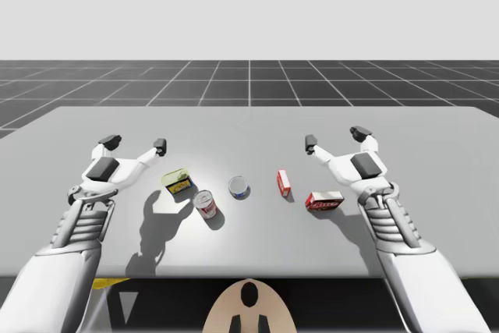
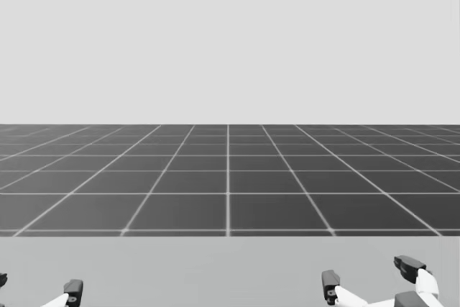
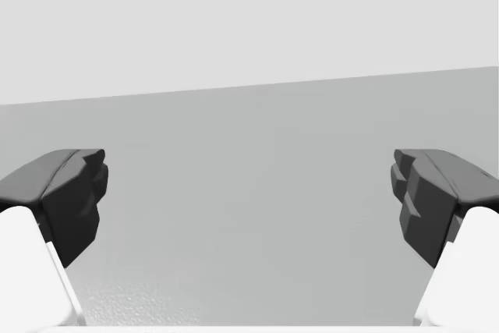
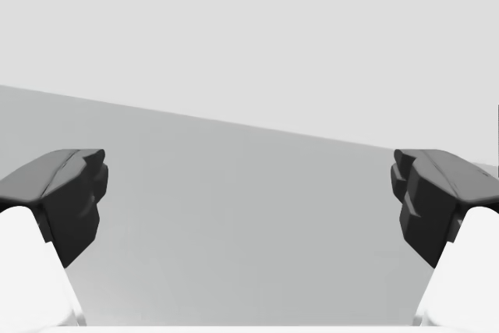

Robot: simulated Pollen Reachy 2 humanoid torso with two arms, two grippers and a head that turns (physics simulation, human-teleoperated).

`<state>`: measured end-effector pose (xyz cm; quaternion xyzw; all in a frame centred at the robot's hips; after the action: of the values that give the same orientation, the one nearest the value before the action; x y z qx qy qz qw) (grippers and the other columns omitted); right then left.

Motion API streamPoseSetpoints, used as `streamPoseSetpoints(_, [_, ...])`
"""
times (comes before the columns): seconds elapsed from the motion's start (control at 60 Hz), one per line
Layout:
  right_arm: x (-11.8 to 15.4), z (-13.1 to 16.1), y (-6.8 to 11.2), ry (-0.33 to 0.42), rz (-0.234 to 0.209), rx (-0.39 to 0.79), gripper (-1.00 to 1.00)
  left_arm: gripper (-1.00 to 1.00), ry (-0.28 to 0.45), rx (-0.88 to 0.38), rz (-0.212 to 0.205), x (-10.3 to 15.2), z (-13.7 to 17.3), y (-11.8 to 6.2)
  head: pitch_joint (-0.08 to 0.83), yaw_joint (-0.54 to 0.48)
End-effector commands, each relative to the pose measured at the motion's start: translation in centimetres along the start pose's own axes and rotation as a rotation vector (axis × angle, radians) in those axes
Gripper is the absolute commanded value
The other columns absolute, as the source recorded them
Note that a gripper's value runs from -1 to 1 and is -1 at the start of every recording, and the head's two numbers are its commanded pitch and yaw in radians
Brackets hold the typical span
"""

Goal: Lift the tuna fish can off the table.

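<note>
The tuna fish can (image 1: 239, 187), low and round with a blue wall and a silvery top, stands near the middle of the grey table (image 1: 249, 126) in the high view. My left gripper (image 1: 136, 143) hovers open at the left, well away from the can. My right gripper (image 1: 335, 137) hangs open at the right, also clear of it. In the left wrist view, the left gripper (image 3: 249, 193) has only bare table between its dark fingers. The right gripper (image 4: 249, 193) likewise holds nothing in the right wrist view. In the head view, the left gripper (image 2: 36, 283) and right gripper (image 2: 368, 271) show low in the picture.
A flat yellow-green tin (image 1: 178, 182) and a red-and-white can (image 1: 205, 203) lie left of the tuna can. A small red box (image 1: 283, 182) and a second red box (image 1: 323, 201) lie to its right, near my right forearm.
</note>
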<state>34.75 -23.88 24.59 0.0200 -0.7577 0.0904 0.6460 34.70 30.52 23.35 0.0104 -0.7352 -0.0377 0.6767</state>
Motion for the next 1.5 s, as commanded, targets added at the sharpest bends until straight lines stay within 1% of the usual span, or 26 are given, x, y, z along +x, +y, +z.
streamPoseSetpoints(0.017, [-0.1,0.2,0.2,0.008,-0.016,-0.003,-1.00,-1.00,0.000,0.001,-0.003,0.0,0.0,-0.1,0.002,-0.01])
streamPoseSetpoints(0.033, [-0.1,0.2,0.2,0.006,0.000,-0.001,-1.00,-1.00,0.000,0.001,-0.003,0.0,0.0,-0.1,0.002,-0.01])
streamPoseSetpoints(0.1, [0.1,0.2,0.3,0.007,-0.014,0.003,-1.00,-1.00,0.001,0.001,-0.003,0.0,0.0,-0.1,0.005,-0.01])
streamPoseSetpoints(0.15, [0.1,0.1,0.2,0.011,-0.006,0.004,-1.00,-1.00,0.000,0.001,-0.002,0.0,0.0,-0.1,0.008,-0.01])
streamPoseSetpoints(0.167, [0.2,0.1,0.2,0.021,-0.013,0.016,-1.00,-1.00,0.000,0.001,-0.002,0.0,0.0,-0.1,0.012,-0.01])
streamPoseSetpoints(0.317, [0.2,0.1,0.1,0.011,-0.015,-0.008,-1.00,-1.00,0.000,0.002,0.000,0.1,0.1,-0.1,0.052,-0.01])
streamPoseSetpoints(0.45, [0.3,0.1,0.1,0.010,-0.011,-0.014,-1.00,-1.00,0.002,0.001,-0.001,0.1,0.1,-0.1,0.180,0.00])
streamPoseSetpoints(0.517, [0.4,0.1,0.1,0.012,-0.009,-0.015,-1.00,-1.00,0.002,0.001,-0.003,0.0,0.1,-0.1,0.268,0.00])
streamPoseSetpoints(0.65, [0.3,0.1,0.3,0.013,0.009,-0.013,-1.00,-1.00,0.005,0.000,-0.006,0.0,0.0,-0.1,0.356,0.01])
streamPoseSetpoints(0.733, [0.4,0.1,0.3,0.014,0.010,-0.008,-1.00,-1.00,0.006,0.000,-0.007,0.0,0.0,-0.1,0.417,0.02])
streamPoseSetpoints(0.75, [0.4,0.1,0.3,0.013,0.011,-0.007,-1.00,-1.00,0.006,-0.001,-0.008,0.0,0.0,-0.1,0.444,0.03])
streamPoseSetpoints(0.967, [0.4,0.1,0.4,0.014,0.020,-0.001,-1.00,-1.00,0.011,-0.001,-0.008,0.0,-0.1,-0.1,0.600,0.06])
streamPoseSetpoints(1.05, [0.3,0.1,0.5,0.018,0.032,0.003,-1.00,-1.00,0.010,0.000,-0.006,0.0,-0.1,-0.1,0.653,0.07])
streamPoseSetpoints(1.117, [0.3,0.2,0.7,0.019,0.033,0.011,-1.00,-1.00,0.010,0.000,-0.007,0.0,-0.1,-0.1,0.684,0.07])
streamPoseSetpoints(1.15, [0.4,0.2,0.7,0.018,0.015,0.039,-1.00,-1.00,0.010,-0.001,-0.006,0.1,-0.1,-0.1,0.690,0.07])
streamPoseSetpoints(1.167, [0.5,0.3,0.8,0.019,0.003,0.053,-1.00,-1.00,0.009,-0.001,-0.006,0.1,-0.1,-0.1,0.694,0.06])
streamPoseSetpoints(1.217, [0.8,0.6,1.1,0.023,-0.008,0.090,-1.00,-1.00,0.009,0.001,-0.004,0.1,0.0,-0.1,0.698,0.07])
streamPoseSetpoints(1.267, [0.9,0.8,1.6,0.033,0.002,0.109,-1.00,-1.00,0.009,0.003,-0.003,0.1,0.0,0.0,0.701,0.07])
streamPoseSetpoints(1.283, [0.9,1.0,2.0,0.051,0.016,0.126,-1.00,-1.00,0.010,0.006,-0.002,0.1,-0.1,0.0,0.703,0.07])
streamPoseSetpoints(1.317, [1.0,1.2,2.4,0.068,0.024,0.138,-1.00,-1.00,0.010,0.008,0.000,0.1,-0.1,0.0,0.705,0.07])
streamPoseSetpoints(1.367, [1.3,1.6,3.4,0.126,-0.025,0.218,-1.00,-1.00,0.011,0.010,0.001,0.2,-0.1,0.0,0.709,0.07])
streamPoseSetpoints(1.383, [1.4,1.8,3.7,0.131,-0.034,0.215,-1.00,-1.00,0.011,0.010,0.002,0.2,-0.1,0.0,0.709,0.07])
streamPoseSetpoints(1.417, [1.9,1.9,4.6,0.140,-0.043,0.267,-1.00,-1.00,0.011,0.010,0.003,0.2,-0.1,0.0,0.709,0.07])
streamPoseSetpoints(1.45, [2.1,2.1,5.0,0.151,-0.050,0.294,-1.00,-1.00,0.011,0.011,0.003,0.2,-0.1,0.0,0.709,0.07])
streamPoseSetpoints(1.467, [2.4,2.2,5.6,0.170,-0.064,0.331,-1.00,-1.00,0.011,0.011,0.004,0.2,-0.1,0.0,0.709,0.07])
streamPoseSetpoints(1.5, [2.6,2.3,6.1,0.178,-0.070,0.350,-1.00,-1.00,0.011,0.011,0.006,0.2,-0.1,0.0,0.708,0.07])
